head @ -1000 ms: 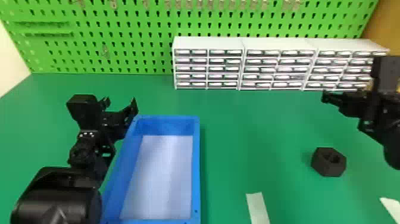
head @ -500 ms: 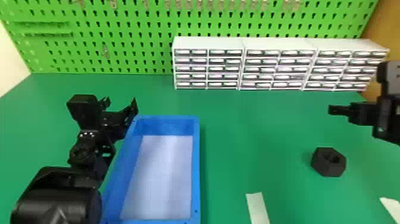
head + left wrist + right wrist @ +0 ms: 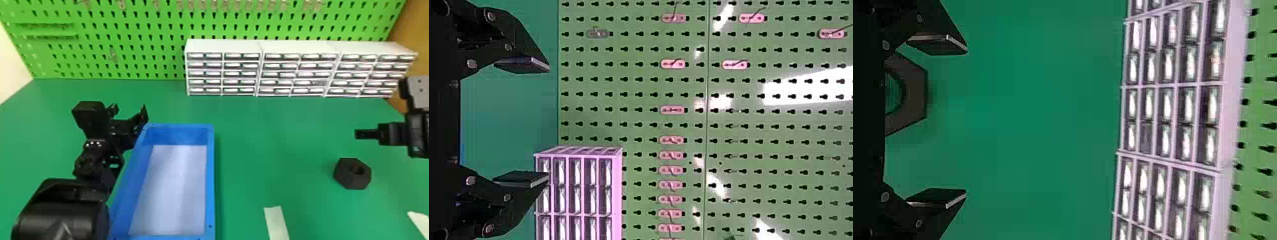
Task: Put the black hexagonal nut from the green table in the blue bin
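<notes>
My black hexagonal nut (image 3: 346, 178) is lying flat on the near right part of the green desk (image 3: 274, 159), hole facing up, well apart from the blue bin (image 3: 210, 178). I've got the right hand (image 3: 367, 134) out over the right side, a little to the far side of the nut. Through its wrist camera I see the right hand (image 3: 967, 121) open, fingers wide apart, with part of the nut showing near its palm, the rest hidden behind the hand's body. I can't tell how high above the desk it sits.

The left hand (image 3: 128, 110) is parked by the bin's far left corner, open too, its fingers spread; I can't tell whether it touches the rim. The bin stands left of centre with a pale bottom.

One pale strip (image 3: 276, 223) lies on the near side between bin and nut, another (image 3: 419, 221) at the near right. Along the far side, white drawer cabinets (image 3: 300, 75) stand in a row before the green pegboard (image 3: 150, 51).
</notes>
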Controlling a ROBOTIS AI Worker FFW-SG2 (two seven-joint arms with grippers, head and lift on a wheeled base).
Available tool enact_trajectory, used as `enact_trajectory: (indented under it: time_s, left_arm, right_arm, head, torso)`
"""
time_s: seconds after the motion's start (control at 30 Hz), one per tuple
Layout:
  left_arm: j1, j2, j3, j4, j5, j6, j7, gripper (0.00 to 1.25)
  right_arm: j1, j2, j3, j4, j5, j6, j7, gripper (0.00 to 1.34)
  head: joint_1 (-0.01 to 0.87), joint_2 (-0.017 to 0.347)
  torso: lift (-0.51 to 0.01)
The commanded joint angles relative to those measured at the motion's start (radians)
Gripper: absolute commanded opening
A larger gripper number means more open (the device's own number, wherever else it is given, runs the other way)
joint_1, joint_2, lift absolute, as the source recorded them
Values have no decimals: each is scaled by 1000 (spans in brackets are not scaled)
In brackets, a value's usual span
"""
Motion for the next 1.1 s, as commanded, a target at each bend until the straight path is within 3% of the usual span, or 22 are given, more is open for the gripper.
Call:
enact_trajectory:
  time_s: [0.0,0.07,0.23,0.63,1.07]
  left_arm:
    - [-1,0,0,0,0,0,1,770]
    - [-1,0,0,0,0,0,1,769]
    - [-1,0,0,0,0,0,1,769]
    - [-1,0,-2,0,-1,0,-1,769]
    - [-1,0,0,0,-1,0,1,770]
  right_arm:
    - [-22,-2,28,49,112,45,104,1072]
    - [-28,-4,34,73,140,49,153,1072]
    - [-32,-4,34,104,170,59,184,1071]
    - [-39,-4,48,162,184,54,186,1069]
    - [-58,5,48,279,170,-18,186,1068]
  head:
    - [686,52]
    - [686,52]
    - [686,52]
    - [686,52]
    - [686,52]
  torso:
    - [-97]
    - [-97]
    - [-97]
    - [-97]
    - [-97]
